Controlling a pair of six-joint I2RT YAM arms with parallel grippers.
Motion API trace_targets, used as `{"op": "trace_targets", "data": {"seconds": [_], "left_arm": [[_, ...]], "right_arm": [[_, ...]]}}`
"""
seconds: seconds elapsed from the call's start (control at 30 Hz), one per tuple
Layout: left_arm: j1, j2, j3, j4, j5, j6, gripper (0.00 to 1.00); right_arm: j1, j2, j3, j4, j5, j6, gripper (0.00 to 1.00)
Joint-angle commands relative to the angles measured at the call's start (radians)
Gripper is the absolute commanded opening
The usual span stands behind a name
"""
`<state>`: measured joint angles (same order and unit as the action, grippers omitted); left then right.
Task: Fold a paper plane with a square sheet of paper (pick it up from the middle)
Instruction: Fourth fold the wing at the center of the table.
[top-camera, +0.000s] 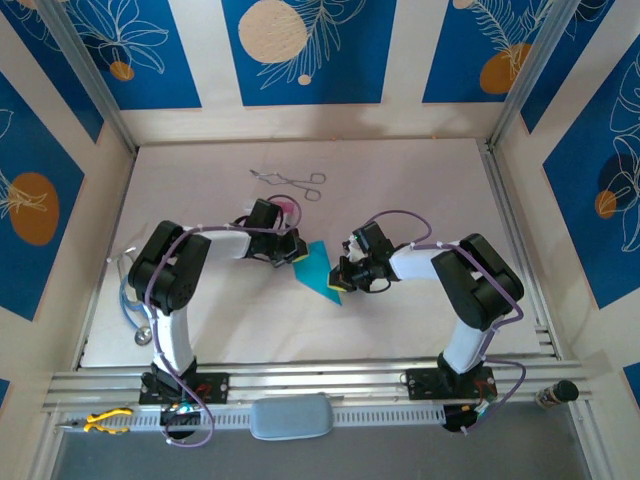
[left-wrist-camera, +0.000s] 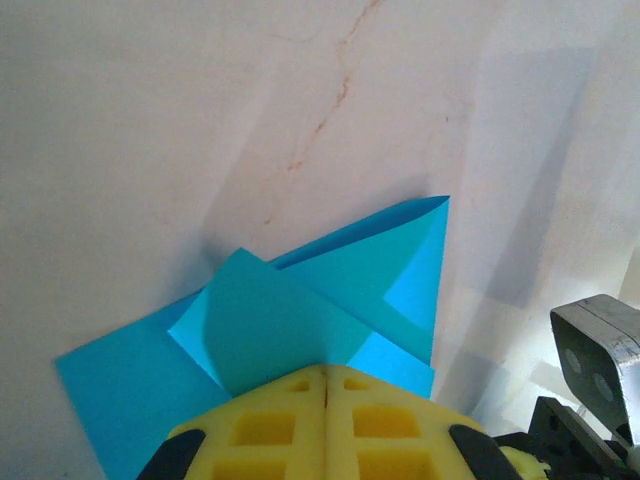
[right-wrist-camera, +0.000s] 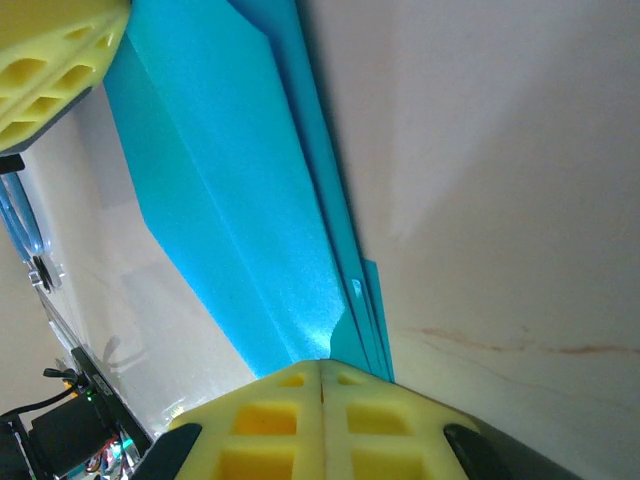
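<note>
Left gripper (left-wrist-camera: 325, 372) and right gripper (right-wrist-camera: 320, 364) pinch the half-folded paper plane (top-camera: 318, 268). Opposed pulls could tear it or loosen creases.

Both arms bent inward — left gripper (left-wrist-camera: 325, 374), right gripper (right-wrist-camera: 320, 364) closed tight

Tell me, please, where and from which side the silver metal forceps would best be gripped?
Probably across both shanks of the silver metal forceps, midway between ring handles and tips, coming straight down from above: they lie flat on the white table, leaving nothing to get under from the side. The left hand and right hand are both shut on the folded cyan-blue paper.
</note>
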<state>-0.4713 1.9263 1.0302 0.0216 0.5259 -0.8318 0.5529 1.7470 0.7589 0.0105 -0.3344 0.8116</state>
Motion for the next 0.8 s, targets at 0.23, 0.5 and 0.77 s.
{"op": "trace_targets", "data": {"seconds": [0.23, 0.5, 0.77], "left_arm": [[0.036, 0.055, 0.043, -0.026, -0.007, 0.048, 0.05], [0.101, 0.077, 0.055, -0.046, -0.016, 0.094, 0.05], [0.16, 0.051, 0.113, -0.089, 0.03, 0.122, 0.05]], "right_arm": [[-0.004, 0.024, -0.045, -0.156, 0.089, -0.026, 0.0], [-0.01, 0.021, -0.049, -0.156, 0.088, -0.028, 0.0], [-0.016, 0.017, -0.054, -0.148, 0.081, -0.029, 0.0]]}}
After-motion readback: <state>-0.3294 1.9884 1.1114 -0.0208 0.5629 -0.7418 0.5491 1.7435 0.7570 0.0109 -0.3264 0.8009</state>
